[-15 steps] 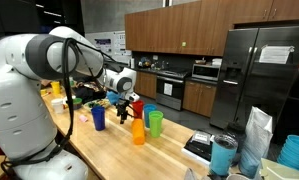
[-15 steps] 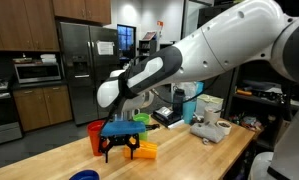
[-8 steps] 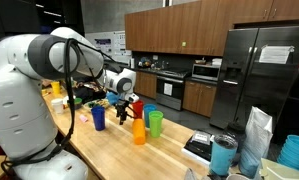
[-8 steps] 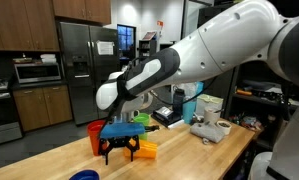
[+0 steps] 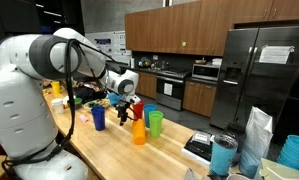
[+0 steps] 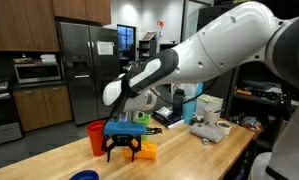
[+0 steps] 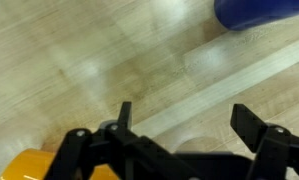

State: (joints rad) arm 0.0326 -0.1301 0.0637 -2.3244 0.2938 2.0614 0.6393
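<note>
Claw [image 5: 122, 113] is down low over the wooden surface [image 5: 107, 152], jaws spread wide, and I've got hold of nothing. In the wrist view only bare wood shows between my fingers [image 7: 124, 112]. The orange cup [image 7: 29, 165] sits just beside one of them at the corner, and the blue cup [image 7: 261, 10] peeks in at the far edge, well apart. In an exterior view I'm hanging between the blue cup [image 5: 98, 117] and the red cup [image 5: 136, 107], with the orange cup [image 5: 138, 131] near and the green cup [image 5: 155, 122] beyond it. By my reckoning this is early going: the orange cup lies on its side and the other four stand upright on the surface, none gripped, none lifted. No grasp made yet.
</note>
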